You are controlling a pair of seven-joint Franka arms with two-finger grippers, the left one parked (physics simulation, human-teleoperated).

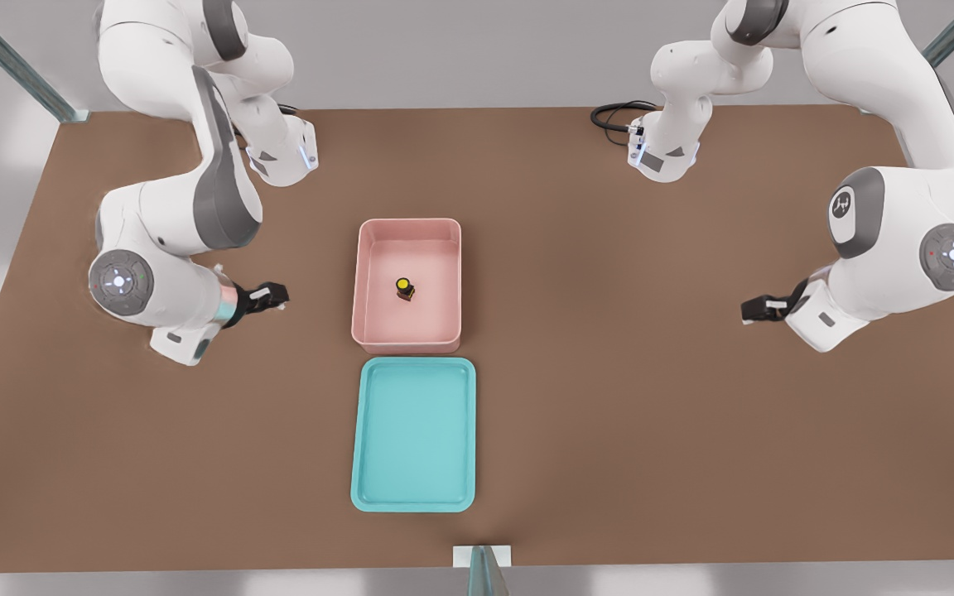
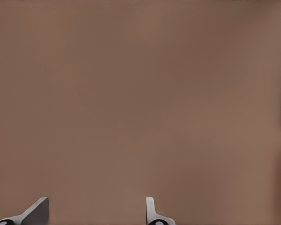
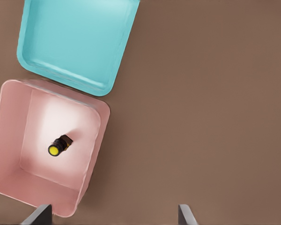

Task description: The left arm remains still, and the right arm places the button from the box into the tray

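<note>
A big brown surface (image 1: pixel 609 372) fills the room, flat and plain. Pale grey walls stand around it, and shiny metal posts (image 1: pixel 9 62) slant up at the far corners. A black cable (image 1: pixel 614 116) curls on the far edge of the surface.

The right arm (image 1: pixel 171 240) is white with grey joints and a shiny silver band near its wrist. Its black gripper (image 1: pixel 274 296) hangs over bare surface, and its two fingers (image 3: pixel 186 216) are spread wide apart with nothing between them.

Near the gripper, out past its tips, sits the pink box (image 1: pixel 407 283). It has tall walls and round corners. The button (image 1: pixel 404 289) stands inside the box, close to the middle of its floor, touching no wall. It is very small, with a round yellow cap on a dark base. In the right wrist view the button (image 3: pixel 59 146) looks tipped over, though that may just be the camera's angle.

The teal tray (image 1: pixel 414 434) lies just beside the box, short end to short end, with a thin strip of brown between them. It is flat with a low rim, and it is further from the gripper than the box is.
</note>
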